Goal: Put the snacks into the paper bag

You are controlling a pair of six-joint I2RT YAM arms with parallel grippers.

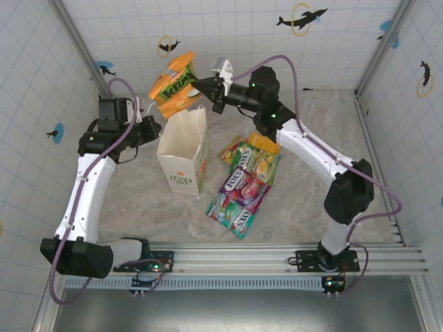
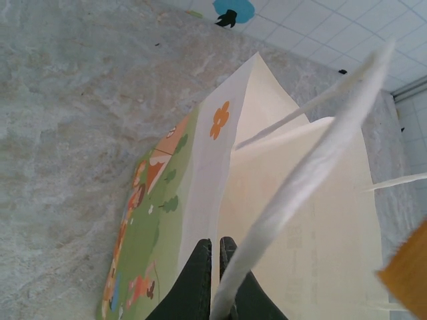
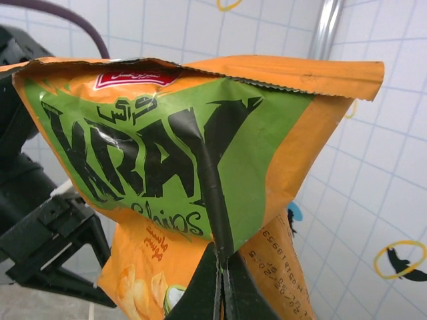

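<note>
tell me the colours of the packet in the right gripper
Orange packet, green panel, black lettering; clearest in right wrist view.

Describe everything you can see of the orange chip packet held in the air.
The chip packet is glossy orange with a green panel, black "KRAY" lettering and a crimped, serrated top seam. It looks puffed, and creased where pinched. It is tilted in the air beyond the open top of the paper bag, held by the right end effector, which is shut on a fold in the middle of the packet's front.
</note>
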